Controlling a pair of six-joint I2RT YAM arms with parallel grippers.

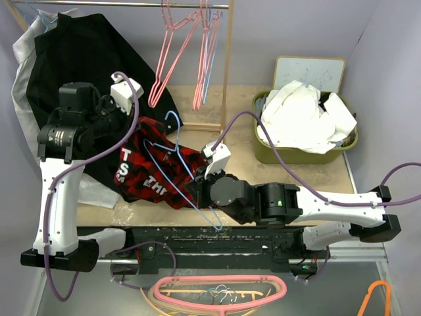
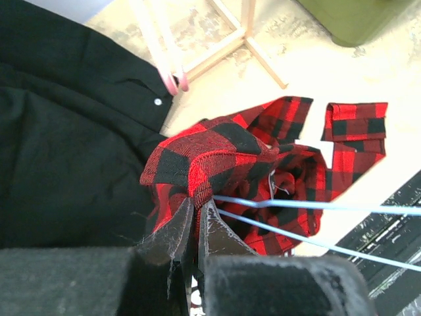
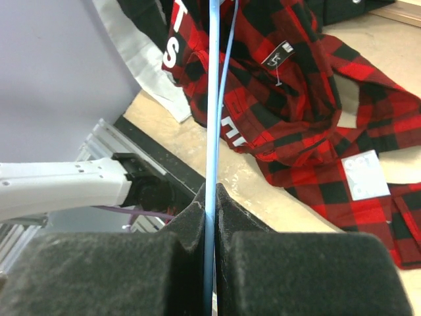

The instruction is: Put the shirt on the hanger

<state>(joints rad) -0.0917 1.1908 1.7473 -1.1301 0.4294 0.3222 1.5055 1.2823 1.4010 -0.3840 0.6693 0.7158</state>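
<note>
Beige table (image 1: 289, 178) before a pale wall, with a wooden rack (image 1: 227, 66) standing at its far side, taken here as landmark. The shirt (image 1: 161, 181) lies crumpled on the table just in front of the rack's foot, beside a black shirt (image 1: 72, 59) spread beneath the rack's rail. The hanger (image 1: 172, 155) lies across the plaid, its hook pointing toward the rack. My left claw (image 2: 197, 207) is closed tight on a raised fold of the plaid and lifts it off the table. My right claw (image 3: 210, 197), on the side of the shirt away from the rack, is pinched on 1 thin wire of the hanger. The step in hand, as I judge it, is feeding a hanger shoulder into the garment. To do it well I should hold the fold high so the opening gapes. I should slide the wire along its own length rather than twist it, and go slowly, since so thin a wire may swivel in my pads and the flannel may drag. Not resolved: whether the fold is collar, hem or placket; whether any hanger arm is already inside the cloth; the white letters, only partly legible.
</note>
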